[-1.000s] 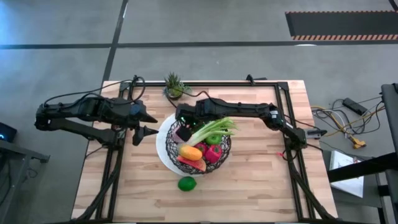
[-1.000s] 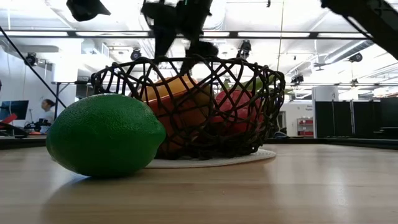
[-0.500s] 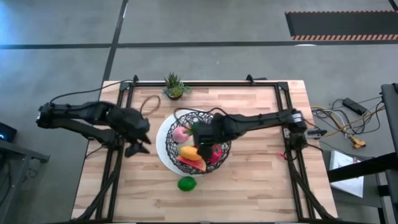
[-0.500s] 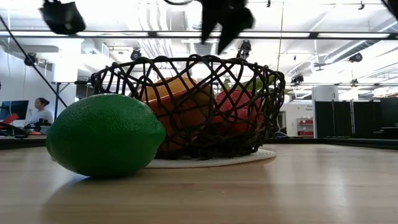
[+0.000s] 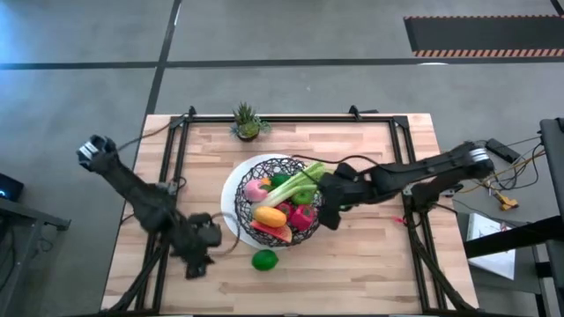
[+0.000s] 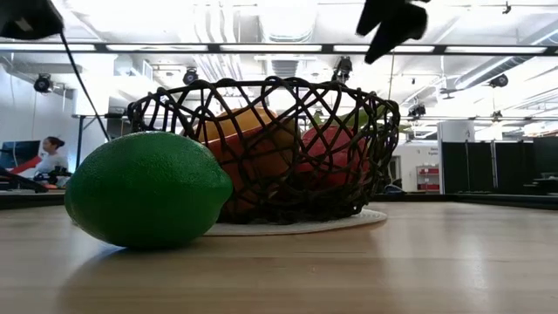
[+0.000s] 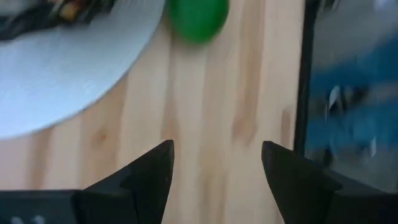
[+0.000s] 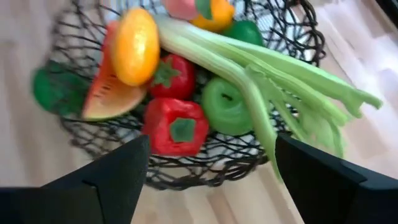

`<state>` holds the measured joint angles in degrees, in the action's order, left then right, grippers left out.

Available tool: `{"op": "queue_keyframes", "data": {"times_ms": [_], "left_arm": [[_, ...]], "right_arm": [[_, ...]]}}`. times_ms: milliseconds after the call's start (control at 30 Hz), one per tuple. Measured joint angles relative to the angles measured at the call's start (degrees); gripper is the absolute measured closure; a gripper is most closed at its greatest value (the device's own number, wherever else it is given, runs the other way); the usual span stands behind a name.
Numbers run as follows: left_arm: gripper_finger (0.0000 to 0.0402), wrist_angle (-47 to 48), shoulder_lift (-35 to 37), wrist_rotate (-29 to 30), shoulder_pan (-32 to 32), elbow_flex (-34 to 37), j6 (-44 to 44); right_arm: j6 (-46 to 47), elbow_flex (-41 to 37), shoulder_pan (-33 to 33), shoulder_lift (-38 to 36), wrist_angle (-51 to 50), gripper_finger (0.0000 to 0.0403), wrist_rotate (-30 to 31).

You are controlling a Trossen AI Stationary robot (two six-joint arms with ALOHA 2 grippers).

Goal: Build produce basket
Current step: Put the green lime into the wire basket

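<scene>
Black wire mesh forms the basket [image 5: 280,195], a round bowl of criss-crossing strands seated on a flat round white plate base at the middle of the butcher-block table [image 5: 370,255]. Contents, as seen in the right wrist view: a pale green ribbed celery stalk [image 8: 261,81] lying across the top with its leafy end over the rim; a smooth green apple [image 8: 227,114]; a blocky red pepper with green stem [image 8: 175,126]; a red tomato [image 8: 169,76]; an elongated orange-yellow piece [image 8: 137,45]; and a watermelon wedge with orange-red flesh [image 8: 109,102]. A pink piece [image 5: 256,187] sits at the basket's left side in the high view.

One glossy green lime [image 5: 264,260] lies outside on the bare wood, just beside the plate edge on the near side.

Left gripper [image 5: 196,255] hangs over the near left part of the table, near the lime but apart from it; its fingers [image 7: 146,177] are spread and hold nothing. Right gripper [image 5: 328,201] is positioned at the basket's right rim, fingers [image 8: 118,165] parted wide, empty.

A small spiky green potted plant [image 5: 248,121] stands at the far edge of the table.
</scene>
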<state>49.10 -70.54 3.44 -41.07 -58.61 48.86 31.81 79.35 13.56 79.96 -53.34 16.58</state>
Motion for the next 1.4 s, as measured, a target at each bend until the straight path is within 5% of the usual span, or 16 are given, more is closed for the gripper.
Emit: {"op": "queue_keyframes", "data": {"times_ms": [133, 267, 600, 867, 1133, 1400], "left_arm": [[0.0176, -12.9, -6.2, 13.9, -5.2, 1.0, 8.7], [0.0176, -20.5, -13.2, 20.9, -6.4, 1.9, 12.1], [0.0167, -34.7, -22.1, 22.4, -6.4, 7.0, 13.8], [0.0077, -42.7, -22.2, 22.5, -6.2, 12.8, 9.5], [0.0051, -47.7, -25.6, 33.2, -6.1, 13.7, 3.1], [0.0051, -61.6, -33.8, 36.6, -6.1, 12.5, 2.9]], "right_arm": [[1.7, -7.2, 0.8, -5.8, 6.5, 0.0076, 0.0], [4.0, -11.5, 1.3, -8.7, 9.3, 0.0076, -0.2], [5.8, -13.8, 1.2, -9.6, 9.4, 0.0076, -1.6], [5.8, -14.0, 1.2, -9.6, 9.4, 0.0076, -1.9], [6.6, -14.0, 1.2, -9.6, 9.4, 0.0076, -2.0], [7.3, -14.0, 1.2, -9.6, 9.2, 0.0076, -2.0]]}}
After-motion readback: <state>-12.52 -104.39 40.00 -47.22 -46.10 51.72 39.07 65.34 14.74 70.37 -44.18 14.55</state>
